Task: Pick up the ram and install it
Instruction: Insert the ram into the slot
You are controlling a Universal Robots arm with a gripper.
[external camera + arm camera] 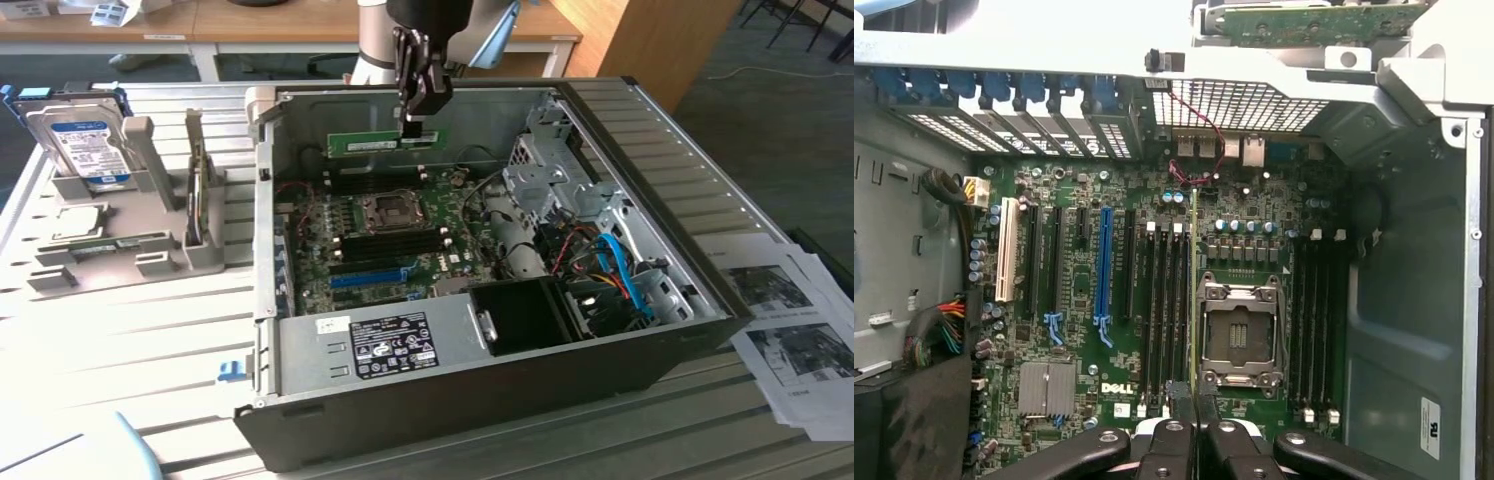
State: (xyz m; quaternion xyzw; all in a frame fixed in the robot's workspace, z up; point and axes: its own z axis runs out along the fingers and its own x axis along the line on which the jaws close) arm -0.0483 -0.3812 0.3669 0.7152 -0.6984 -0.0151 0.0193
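Observation:
The ram point(380, 143) is a thin green stick, held level above the motherboard point(310, 232) inside the open computer case point(667, 200). My gripper point(416, 122) reaches down from above and is shut on the stick's end toward the exterior view's right. From the wrist the ram point(1194, 300) appears edge-on as a thin line running away from my gripper point(1194, 425), over the gap between a bank of black memory slots point(1164, 310) and the CPU socket point(1237, 335). A second bank of black slots point(1314, 320) lies beyond the socket.
A long blue slot point(1103, 270) sits beside black expansion slots. The power supply point(387, 345) fills the case's near end, with drive cages and blue cables point(621, 270) on the exterior view's right. Grey stands with a hard drive point(83, 145) stand outside, and papers point(787, 320) lie opposite.

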